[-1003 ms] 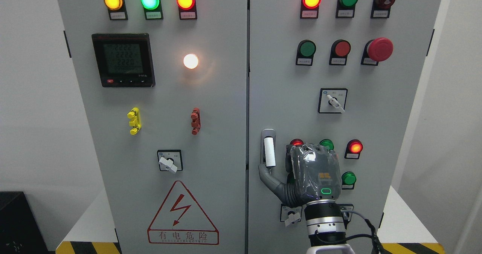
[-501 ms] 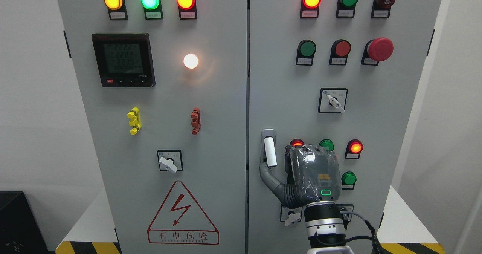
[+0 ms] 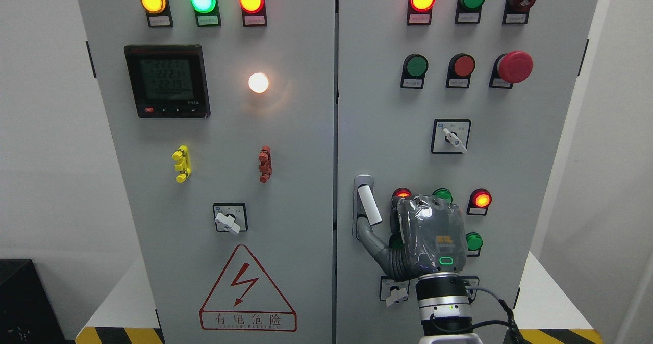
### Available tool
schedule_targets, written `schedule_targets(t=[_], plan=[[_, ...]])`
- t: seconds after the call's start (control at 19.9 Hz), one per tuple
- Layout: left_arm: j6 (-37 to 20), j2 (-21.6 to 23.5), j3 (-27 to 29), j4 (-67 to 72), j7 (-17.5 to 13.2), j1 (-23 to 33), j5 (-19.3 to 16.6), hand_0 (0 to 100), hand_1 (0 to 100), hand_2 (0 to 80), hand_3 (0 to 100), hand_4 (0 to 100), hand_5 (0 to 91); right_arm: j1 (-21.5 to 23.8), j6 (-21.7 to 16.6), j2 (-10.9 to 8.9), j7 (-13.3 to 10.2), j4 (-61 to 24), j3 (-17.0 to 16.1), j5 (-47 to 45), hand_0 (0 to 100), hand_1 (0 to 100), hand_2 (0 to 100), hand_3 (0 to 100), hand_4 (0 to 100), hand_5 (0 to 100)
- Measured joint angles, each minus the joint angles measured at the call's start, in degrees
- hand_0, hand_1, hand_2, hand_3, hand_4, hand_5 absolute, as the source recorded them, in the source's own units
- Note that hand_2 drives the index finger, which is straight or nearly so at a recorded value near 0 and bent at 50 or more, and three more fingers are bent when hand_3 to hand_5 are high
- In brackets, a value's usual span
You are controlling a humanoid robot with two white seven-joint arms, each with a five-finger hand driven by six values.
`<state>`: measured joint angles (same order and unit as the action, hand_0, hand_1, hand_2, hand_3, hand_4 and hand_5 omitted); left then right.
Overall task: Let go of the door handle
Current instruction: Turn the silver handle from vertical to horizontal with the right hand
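Observation:
The white door handle (image 3: 369,204) sits in its grey recess (image 3: 362,180) on the right cabinet door (image 3: 387,129), near the door's left edge. It is tilted, with its lower end swung out to the right. My right hand (image 3: 431,237) comes up from the bottom edge and hovers in front of the door, to the right of the handle. Its thumb (image 3: 368,234) stretches left and reaches the recess just below the handle's lower end. No finger wraps the handle, and the other fingers are hidden behind the palm. My left arm is out of view.
Lit indicator lamps (image 3: 481,199) and green buttons (image 3: 474,241) surround the hand. A rotary switch (image 3: 394,293) sits just left of the wrist and another (image 3: 451,136) higher up. A red emergency button (image 3: 515,67) juts out at the upper right. The left door (image 3: 229,145) carries a meter (image 3: 167,81).
The right hand has shifted slightly right and down. The handle has gone from upright to tilted, its lower end swinging right, and the thumb now lies below it.

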<state>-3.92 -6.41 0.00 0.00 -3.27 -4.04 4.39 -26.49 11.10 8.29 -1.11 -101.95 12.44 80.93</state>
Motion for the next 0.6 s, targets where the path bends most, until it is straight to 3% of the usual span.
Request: schedule_targets(t=[0.6], plan=[[0.0,0.0,0.0,0.0,-0.1,0.0,0.0,0,0,2.6,8,1,0.0,0.1,0.1,0.04,0.1,-0.3,-0.9,0.0,37,42,85,100,100,98]])
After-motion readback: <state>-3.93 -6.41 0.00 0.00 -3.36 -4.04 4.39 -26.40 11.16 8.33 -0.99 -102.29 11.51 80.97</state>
